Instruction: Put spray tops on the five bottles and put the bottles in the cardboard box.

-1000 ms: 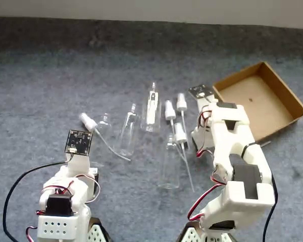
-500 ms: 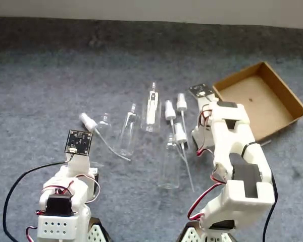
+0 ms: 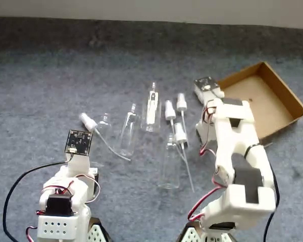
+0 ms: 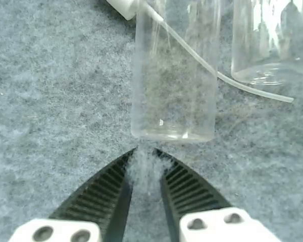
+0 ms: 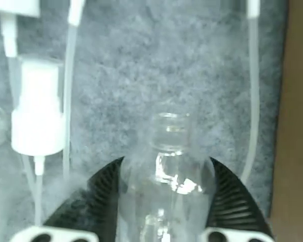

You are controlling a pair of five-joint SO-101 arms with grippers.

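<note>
Right claw: was clamped on a clear bottle, a finger on each side, with the bare neck pointing out past the tips.
Beside it: a white spray top lay on the grey carpet, apart from the bottle. The cardboard box wall ran along the other side.
Left claw: fingers were parted a crack and held nothing, tips just short of the base of a lying bottle.
Across that bottle: the tube of another spray top.
Farther out: more bottles lay between the arms.

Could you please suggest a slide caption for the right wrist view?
Right claw grips a topless clear bottle beside a loose spray top on grey carpet.
</note>
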